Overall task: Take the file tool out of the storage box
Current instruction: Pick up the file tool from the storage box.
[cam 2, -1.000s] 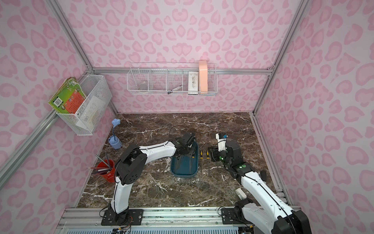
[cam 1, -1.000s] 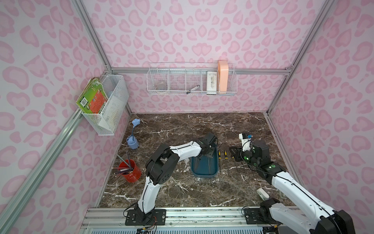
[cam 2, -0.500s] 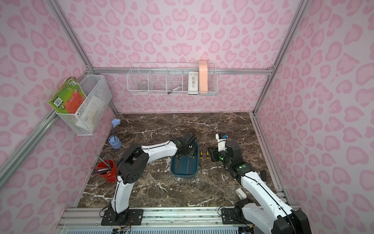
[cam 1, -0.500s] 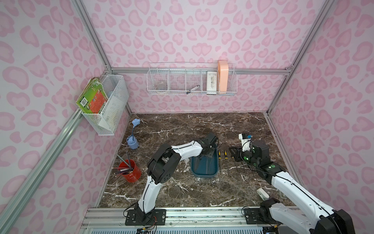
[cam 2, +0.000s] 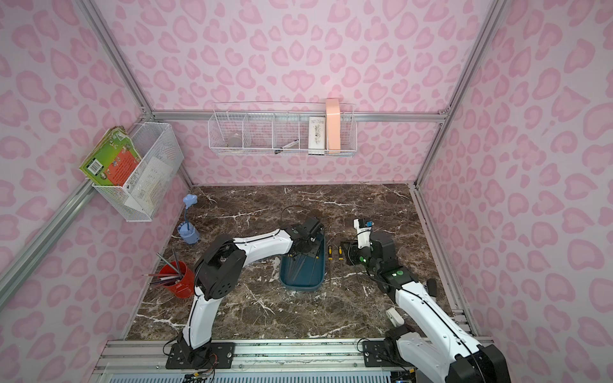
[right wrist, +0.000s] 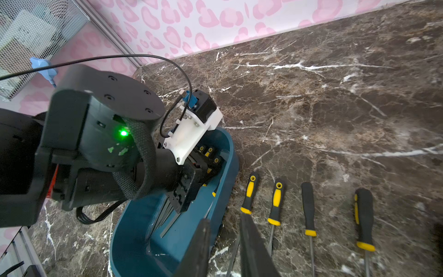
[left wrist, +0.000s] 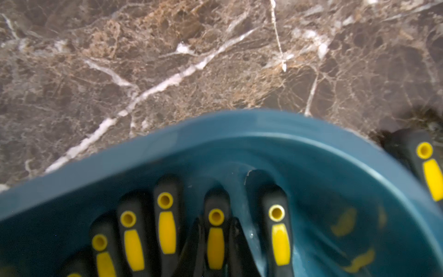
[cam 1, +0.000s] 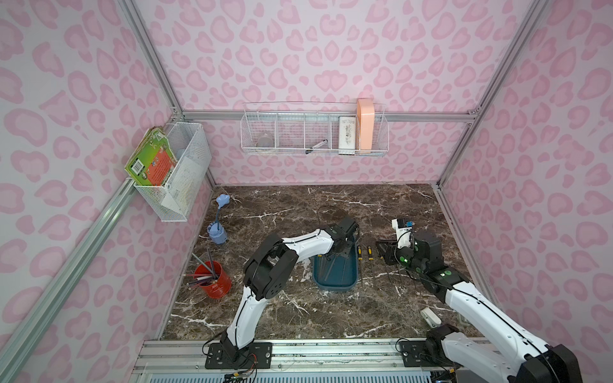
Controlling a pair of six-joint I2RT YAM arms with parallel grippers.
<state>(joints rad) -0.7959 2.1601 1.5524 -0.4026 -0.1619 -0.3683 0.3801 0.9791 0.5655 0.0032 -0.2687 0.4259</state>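
The storage box (cam 1: 335, 280) (cam 2: 300, 282) is a dark teal tub at the middle of the marble floor. Several file tools with black and yellow handles lie inside it. My left gripper (cam 1: 339, 254) (left wrist: 215, 223) reaches into the box's far end and is shut on one file tool (left wrist: 215, 244) by its handle, a finger on each side. My right gripper (cam 1: 382, 252) (right wrist: 224, 218) hovers just right of the box (right wrist: 130, 230). Its jaws stand slightly apart with nothing between them.
Several files (right wrist: 275, 199) (cam 1: 368, 253) lie in a row on the floor right of the box. A red pen pot (cam 1: 212, 280) and a blue flower holder (cam 1: 217, 233) stand at the left. Wire baskets (cam 1: 313, 136) hang on the walls. A small white object (cam 1: 430, 316) lies front right.
My left gripper has closed onto a file handle inside the box. The right arm has not moved.
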